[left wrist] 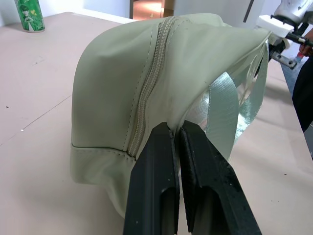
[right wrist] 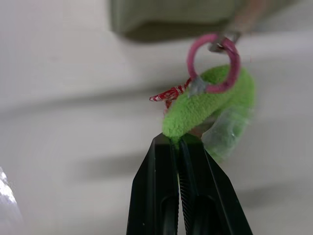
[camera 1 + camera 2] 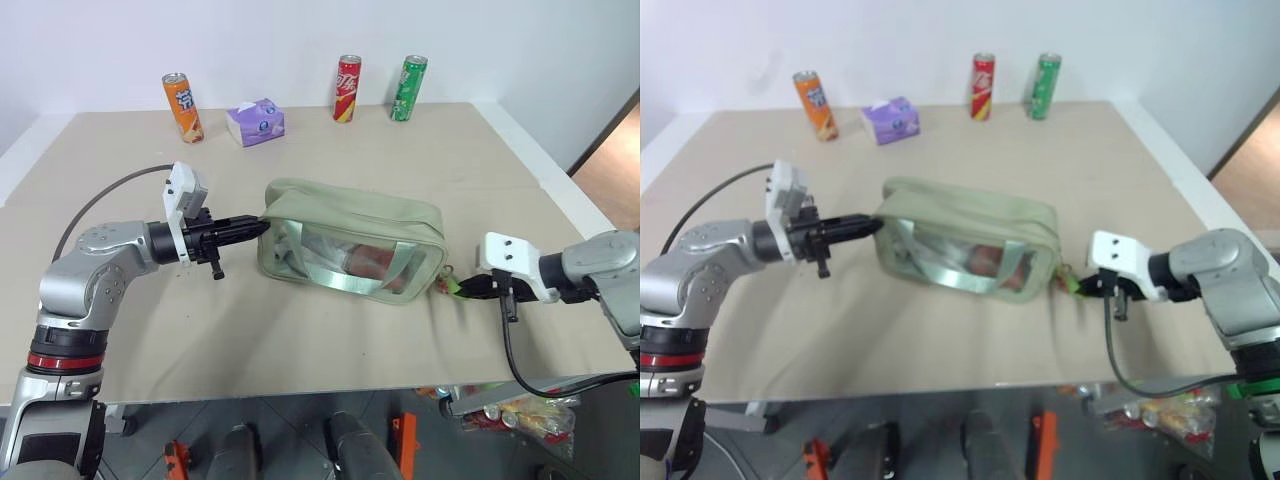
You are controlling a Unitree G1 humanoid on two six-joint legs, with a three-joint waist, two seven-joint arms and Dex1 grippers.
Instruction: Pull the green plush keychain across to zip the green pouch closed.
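Right wrist view: right gripper [image 2: 178,142] clamped on the tip of the green plush keychain [image 2: 210,105], which lies beyond the pouch's right end, toward the desk's right edge. Left gripper [image 1: 177,132] pinches the left end of the green pouch [image 3: 350,240]. The pouch lies mid-desk, long axis left-right, zipper on top.

Risk: thin nip on fuzz; plush may slip out under pull.

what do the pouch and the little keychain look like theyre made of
Green pouch: soft matte fabric, judging by its stitched seams and sagging creases, with a clear, seemingly plastic side panel showing the contents. Green plush keychain: fuzzy, nubbly plush on a smooth pink ring, probably plastic or coated metal.
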